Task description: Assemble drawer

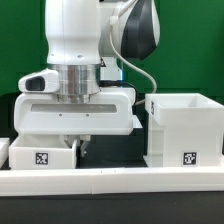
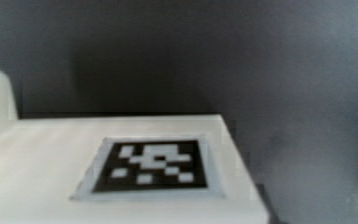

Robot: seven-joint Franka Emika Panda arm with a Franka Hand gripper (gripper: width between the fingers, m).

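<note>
The large white open casing (image 1: pixel 182 128) stands at the exterior view's right, with a tag low on its front. A small white tray (image 1: pixel 40 156) with a tag on its front lies at the left. My gripper (image 1: pixel 78 144) hangs straight down just behind the tray's right end, its left finger hidden by the tray's edge, the right one showing beside it. In the wrist view, the tray's flat white face (image 2: pixel 51 170) and its tag (image 2: pixel 155 165) fill the lower part, over the dark table. No fingers show there. The jaws are nearly shut.
A long low white border rail (image 1: pixel 110 181) runs along the front. A sliver of another white part (image 1: pixel 3 149) shows at the left edge, cut off. A green wall stands behind. Dark table (image 1: pixel 112 152) shows between tray and casing.
</note>
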